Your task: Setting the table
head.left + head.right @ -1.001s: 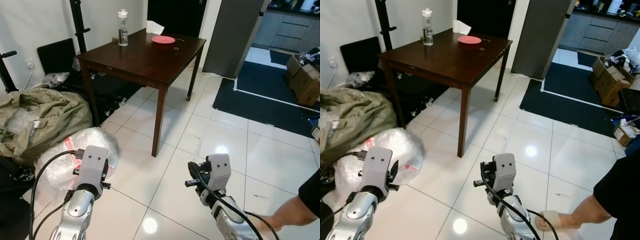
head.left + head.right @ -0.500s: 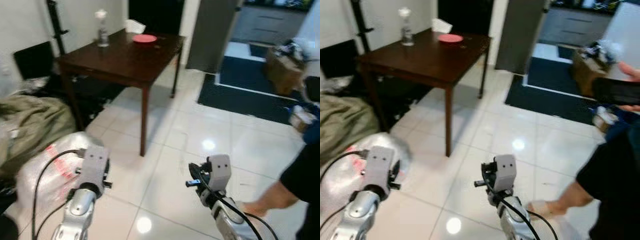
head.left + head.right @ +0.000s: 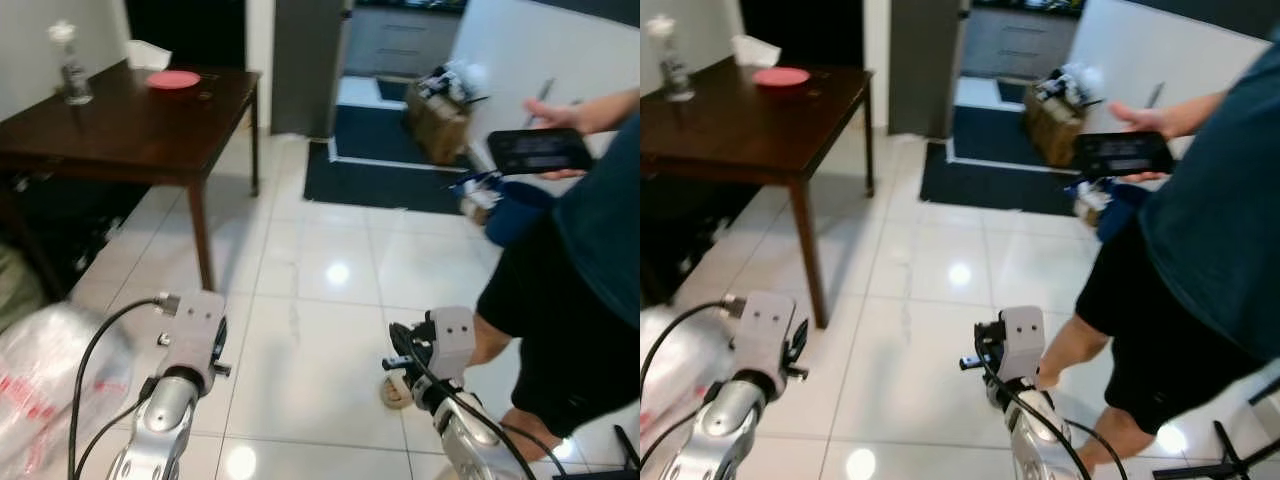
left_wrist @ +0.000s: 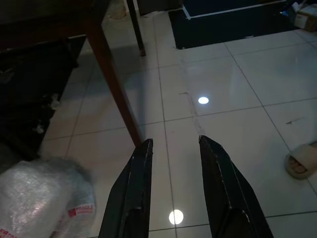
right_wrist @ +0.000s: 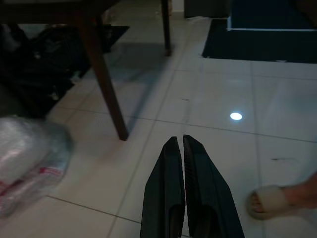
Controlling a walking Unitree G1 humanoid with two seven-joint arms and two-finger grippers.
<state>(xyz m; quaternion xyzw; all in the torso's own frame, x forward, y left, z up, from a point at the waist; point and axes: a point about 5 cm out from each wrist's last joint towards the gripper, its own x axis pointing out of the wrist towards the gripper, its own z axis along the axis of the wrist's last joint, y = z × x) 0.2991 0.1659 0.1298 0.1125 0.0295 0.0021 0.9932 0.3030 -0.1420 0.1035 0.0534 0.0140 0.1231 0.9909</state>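
Red plate [image 3: 173,79], seemingly empty, on dark table [image 3: 120,125]; left gripper [image 4: 173,147] fingers apart, right gripper [image 5: 178,141] fingers together

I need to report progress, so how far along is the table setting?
Barely begun, it looks. The dark table holds a red plate, a bottle and a tissue box. Nothing is in hand: the left tool is open and empty, the right tool shut on nothing. Fetching and laying out the remaining settings is left. A person stands at the right.
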